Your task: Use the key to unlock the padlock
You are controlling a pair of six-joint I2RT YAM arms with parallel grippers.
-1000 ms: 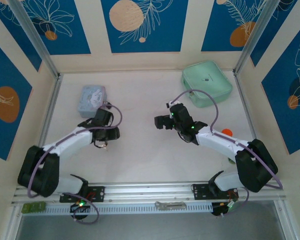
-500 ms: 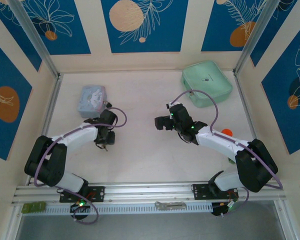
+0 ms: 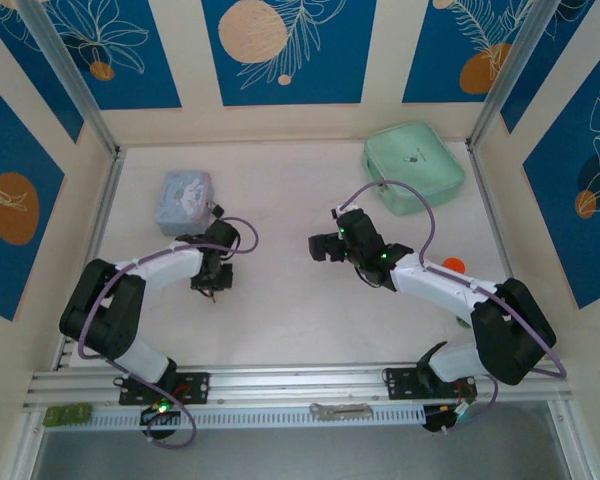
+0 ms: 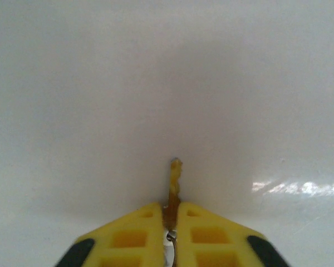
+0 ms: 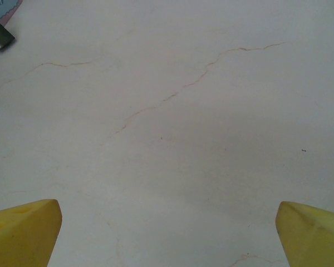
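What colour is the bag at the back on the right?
The bag is pale mint green. It shows best in the top external view.

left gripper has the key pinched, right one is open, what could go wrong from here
1. The key is pinched only at its back end between the tips of the left gripper, and most of it sticks out in front. It could twist or slip once it meets resistance.
2. The right gripper hangs open over the table and holds nothing, so it is not set to brace the padlock, which may slide when the key pushes on it.
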